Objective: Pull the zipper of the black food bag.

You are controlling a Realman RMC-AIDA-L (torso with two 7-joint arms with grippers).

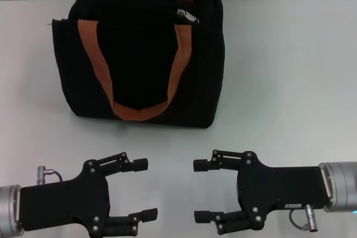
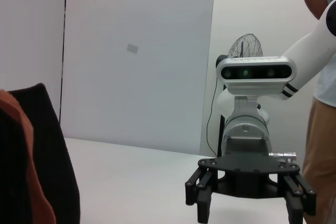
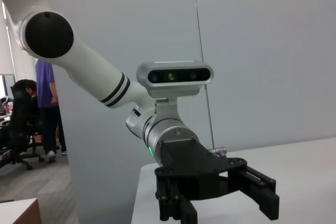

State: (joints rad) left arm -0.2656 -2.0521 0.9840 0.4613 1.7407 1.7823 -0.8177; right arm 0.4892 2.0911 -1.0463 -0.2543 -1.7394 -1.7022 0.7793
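While both spread end effectors, left (image 1: 146, 188) and right (image 1: 199, 190), face each other, the black food bag (image 1: 142, 54) stands unobstructed beyond.

Two black grippers, left gripper (image 1: 146, 188) and right gripper (image 1: 201, 190), each a flat matte plate studded with small silver screws, forking into two jointed linkage fingers tipped with blocky pads. Behind each plate, a silver metal cuff with a small plug connector beside it. Farther up the arms, glossy white shells banded in black, plus a silver-and-black wrist camera bar.
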